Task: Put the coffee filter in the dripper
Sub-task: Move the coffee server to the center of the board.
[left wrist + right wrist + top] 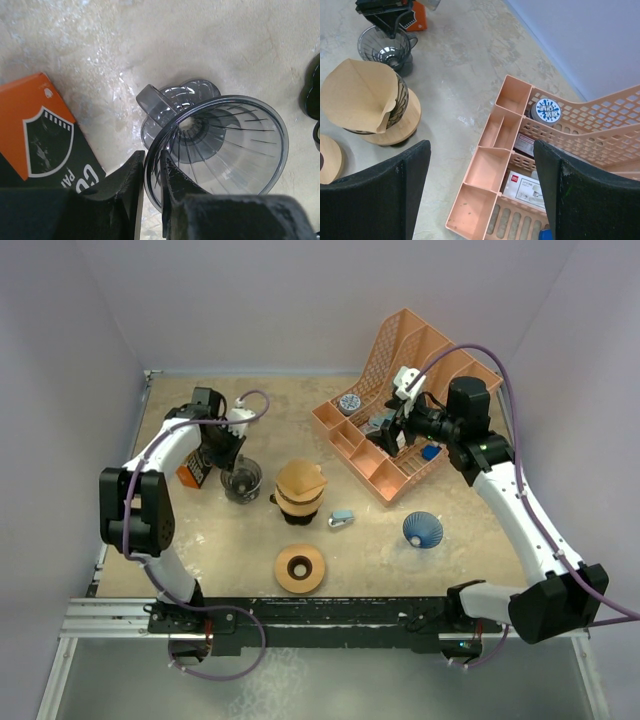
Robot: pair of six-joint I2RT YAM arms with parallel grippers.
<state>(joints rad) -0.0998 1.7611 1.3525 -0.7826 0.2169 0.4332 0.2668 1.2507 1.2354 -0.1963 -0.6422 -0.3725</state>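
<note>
Left tool (153,172) pinches the dripper (225,145) by its rim, almost closed; right tool (480,155) hangs wide open, empty, above the tray (512,97); filter (300,478) sits on a stand (298,510).

And there's the left arm (165,455) reaching to ten o'clock, left claw (151,159) tipped down and pinched tight across the dripper (225,145) rim, while the right arm (510,500) stretches to one o'clock, right claw (481,150) spread wide, holding nothing.
</note>
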